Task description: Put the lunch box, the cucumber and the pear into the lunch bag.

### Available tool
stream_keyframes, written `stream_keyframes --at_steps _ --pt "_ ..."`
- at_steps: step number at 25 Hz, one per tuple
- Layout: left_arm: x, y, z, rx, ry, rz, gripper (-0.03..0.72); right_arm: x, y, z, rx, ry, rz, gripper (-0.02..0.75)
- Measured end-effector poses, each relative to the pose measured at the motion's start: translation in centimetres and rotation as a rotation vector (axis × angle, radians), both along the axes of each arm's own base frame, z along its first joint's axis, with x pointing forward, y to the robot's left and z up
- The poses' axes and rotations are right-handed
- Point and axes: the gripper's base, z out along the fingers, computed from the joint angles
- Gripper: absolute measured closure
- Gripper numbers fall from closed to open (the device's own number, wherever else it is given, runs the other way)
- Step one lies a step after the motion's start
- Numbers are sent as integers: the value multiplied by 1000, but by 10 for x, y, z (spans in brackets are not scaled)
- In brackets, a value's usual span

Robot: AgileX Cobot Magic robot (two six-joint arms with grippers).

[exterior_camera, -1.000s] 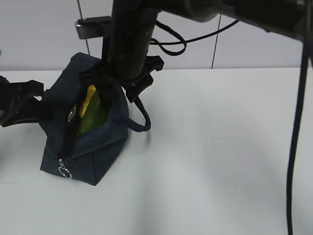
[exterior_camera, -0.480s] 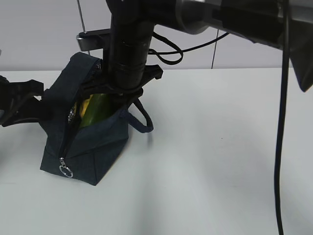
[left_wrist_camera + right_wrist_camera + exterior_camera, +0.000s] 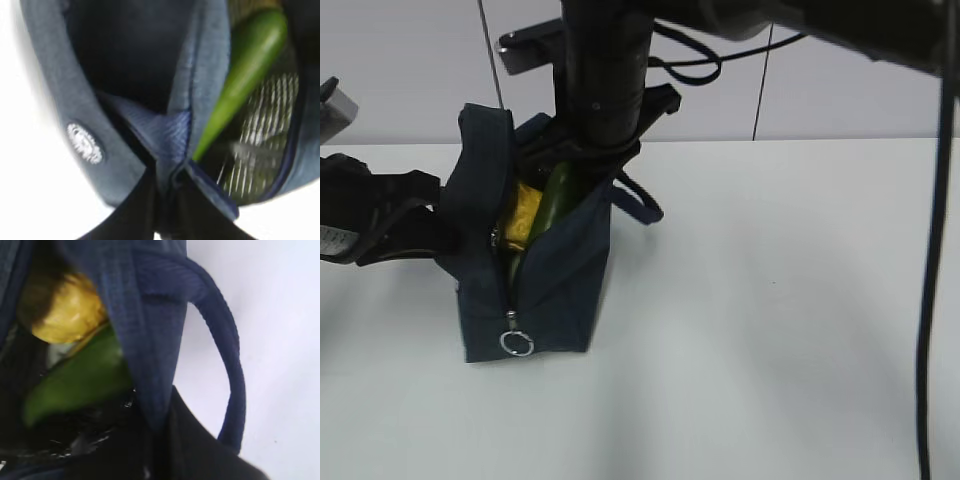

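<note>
table [image 3: 770,330]: white, pale wall behind
right pincer [image 3: 155,432]: clamped on the lunch bag's [image 3: 560,280] right rim
left pincer [image 3: 162,200]: clamped on its left rim
cucumber [image 3: 552,200]: inside, tilted
pear [image 3: 523,212]: inside, left of cucumber

Both grippers, left [image 3: 445,225] and right [image 3: 605,150], have fingers clamped together.
</note>
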Motion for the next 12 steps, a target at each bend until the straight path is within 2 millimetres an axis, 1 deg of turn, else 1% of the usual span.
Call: stream_keyframes --at_steps 1,4,7,9,12 --pt "-1 -6 0 -11 1 -13 687 -2 -5 12 3 -24 -4 734" --pt "-6 -25 3 -50 -7 -61 687 -4 -21 36 13 -71 -31 734" --pt "-10 -38 5 -82 -16 -84 687 -7 -36 50 11 -88 -59 734" --pt "-12 -43 6 -90 -23 -103 687 -10 -42 52 1 -85 -64 734" --pt "-14 -50 6 -87 -29 -131 687 -16 -47 37 -48 -39 -60 734"
